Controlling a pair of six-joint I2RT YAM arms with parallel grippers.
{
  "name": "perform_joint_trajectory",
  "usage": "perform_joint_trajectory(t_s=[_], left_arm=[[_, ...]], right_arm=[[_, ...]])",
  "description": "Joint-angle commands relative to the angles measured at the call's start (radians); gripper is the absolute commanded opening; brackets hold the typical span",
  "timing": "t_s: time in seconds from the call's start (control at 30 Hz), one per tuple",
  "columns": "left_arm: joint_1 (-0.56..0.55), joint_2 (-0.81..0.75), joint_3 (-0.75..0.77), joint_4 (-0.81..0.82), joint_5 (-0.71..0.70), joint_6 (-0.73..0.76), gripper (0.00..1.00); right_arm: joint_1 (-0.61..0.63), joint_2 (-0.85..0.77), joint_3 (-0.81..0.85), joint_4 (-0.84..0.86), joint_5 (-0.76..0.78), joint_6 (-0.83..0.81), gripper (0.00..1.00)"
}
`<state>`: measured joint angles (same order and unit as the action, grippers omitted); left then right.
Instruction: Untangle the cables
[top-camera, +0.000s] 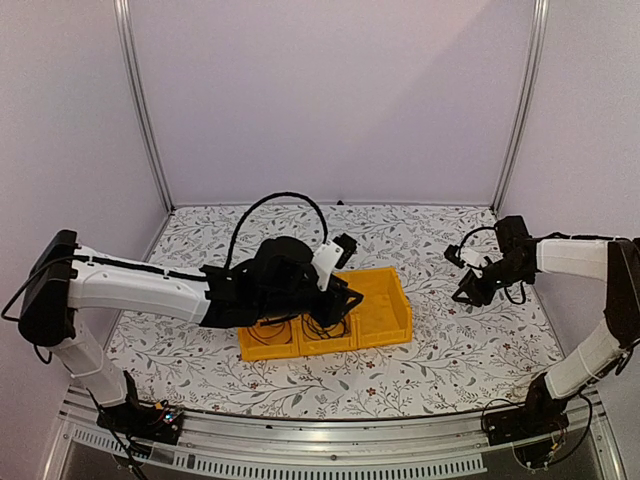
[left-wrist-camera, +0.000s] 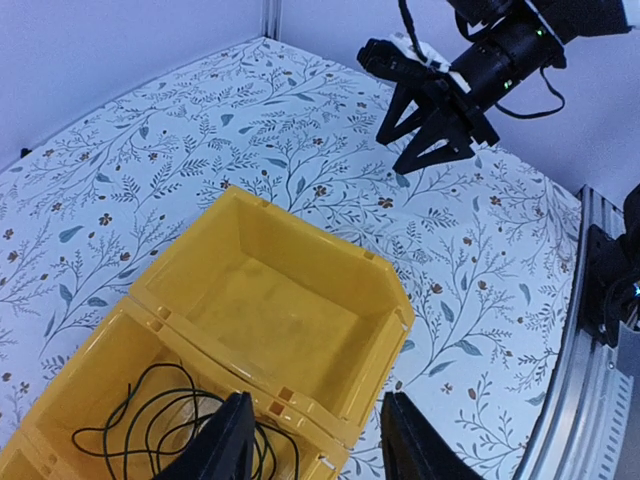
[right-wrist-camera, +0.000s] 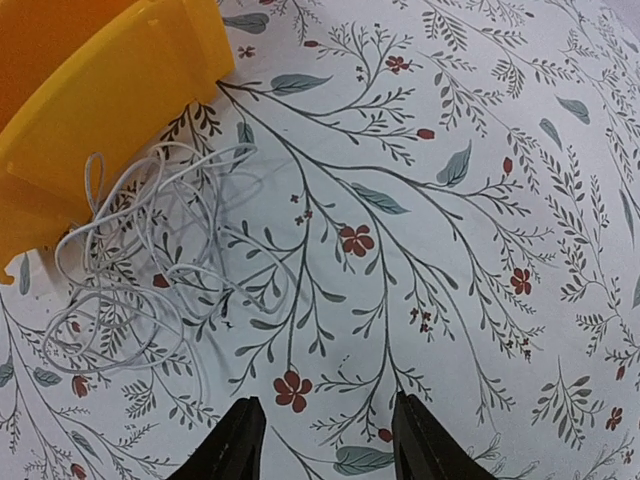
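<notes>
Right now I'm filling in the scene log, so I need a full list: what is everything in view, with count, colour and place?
yellow bin: one, three compartments in a row, yellow, table centre; right-end compartment holds nothing
black cable: loose loops, strand count unclear, black, in the bin's middle compartment
white cable: one tangle, white, on the table beside the bin's outer wall
table: one, white with leaf print, under everything
metal posts: two, silver, back corners
left hand: one, black, open, above the bin
right hand: one, black, open, above the table near the white cable
</notes>
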<state>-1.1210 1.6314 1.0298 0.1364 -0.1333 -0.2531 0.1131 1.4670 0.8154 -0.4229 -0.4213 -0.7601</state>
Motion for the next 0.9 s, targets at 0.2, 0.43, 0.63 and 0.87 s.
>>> perform_joint_trajectory(t_s=[0.2, 0.43, 0.63, 0.87], left_arm=[[-0.023, 0.040, 0.070, -0.029, -0.033, -0.069, 0.45], [-0.031, 0.056, 0.080, -0.029, -0.038, -0.093, 0.45], [-0.031, 0.110, 0.130, -0.006, -0.022, -0.090, 0.45], [-0.033, 0.157, 0.185, 0.014, 0.006, -0.093, 0.45]], right_arm=[[0.099, 0.164, 0.096, 0.092, 0.056, -0.058, 0.50], [0.121, 0.242, 0.137, 0.101, 0.027, -0.042, 0.35], [0.121, 0.225, 0.113, 0.094, -0.048, -0.070, 0.26], [0.138, 0.274, 0.141, 0.117, -0.060, -0.053, 0.35]])
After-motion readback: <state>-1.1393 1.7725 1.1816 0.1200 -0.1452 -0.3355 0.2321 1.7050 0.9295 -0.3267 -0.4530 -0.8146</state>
